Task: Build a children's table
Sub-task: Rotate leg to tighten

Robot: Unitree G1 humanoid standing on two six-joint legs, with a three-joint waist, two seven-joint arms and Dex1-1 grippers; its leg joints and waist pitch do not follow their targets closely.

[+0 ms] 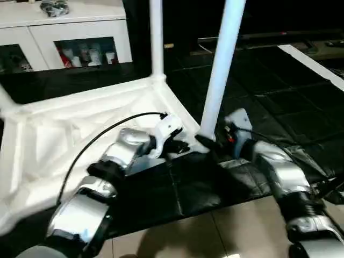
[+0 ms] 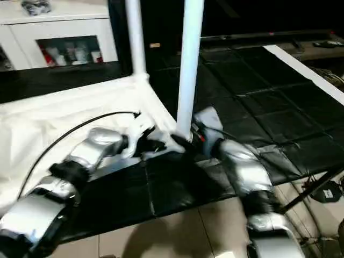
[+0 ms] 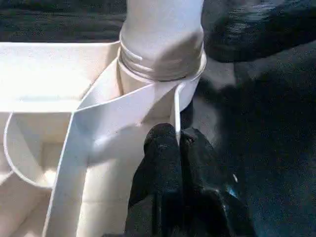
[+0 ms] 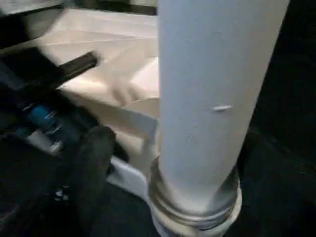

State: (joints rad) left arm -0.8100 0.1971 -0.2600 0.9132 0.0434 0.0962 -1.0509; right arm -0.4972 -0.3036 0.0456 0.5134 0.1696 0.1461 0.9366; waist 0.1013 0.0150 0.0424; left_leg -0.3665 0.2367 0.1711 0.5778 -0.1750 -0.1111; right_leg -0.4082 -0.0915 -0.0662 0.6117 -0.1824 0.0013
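Note:
The white tabletop [image 1: 59, 134] lies upside down on the black-covered table, ribbed underside up. Three white legs stand in its corner sockets: one at the far corner [image 1: 156, 37], one at the near right corner [image 1: 221, 70], and one cut off at the left edge [image 1: 4, 99]. My left gripper [image 1: 180, 146] is shut on a thin rib of the tabletop beside the near right socket [image 3: 163, 69], with the rib between its fingertips [image 3: 160, 143]. My right gripper [image 1: 207, 142] is at the base of the near right leg [image 4: 207, 98], just above its threaded collar.
A white glass-door cabinet [image 1: 70, 32] stands at the back left. Black sheeting covers the table, with a white strip [image 1: 317, 64] at the right. Pale tiles [image 1: 215, 236] begin at the front. A dark stand and cables [image 2: 322, 188] lie at the right.

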